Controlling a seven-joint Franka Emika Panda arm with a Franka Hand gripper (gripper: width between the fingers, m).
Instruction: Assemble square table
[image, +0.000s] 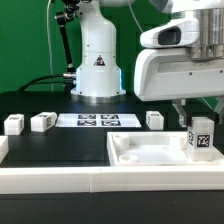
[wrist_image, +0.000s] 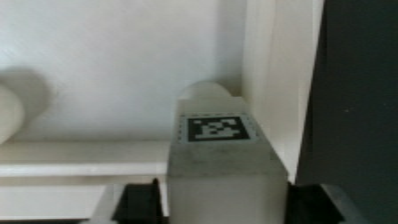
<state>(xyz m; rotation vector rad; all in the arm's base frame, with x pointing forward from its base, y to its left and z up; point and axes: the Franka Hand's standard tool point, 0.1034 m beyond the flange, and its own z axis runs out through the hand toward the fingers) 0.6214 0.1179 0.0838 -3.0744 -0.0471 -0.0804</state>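
Observation:
The square table's white slab (image: 150, 152) lies flat at the exterior view's right, with its raised rim up. One white tagged leg (image: 200, 140) stands upright at the slab's near right corner, and my gripper (image: 200, 120) comes down over it from above. In the wrist view the leg (wrist_image: 221, 150) fills the gap of my gripper (wrist_image: 221, 205), and the dark fingers (wrist_image: 143, 203) press against both of its sides. The slab's inner rim (wrist_image: 267, 60) runs right beside the leg. Whether the leg rests on the slab or hangs just above it is unclear.
Three loose legs lie on the black table: two at the left (image: 13, 124) (image: 42, 122) and one behind the slab (image: 154, 119). The marker board (image: 97, 121) lies between them. A long white border wall (image: 60, 180) runs along the front. The robot base (image: 97, 60) stands behind.

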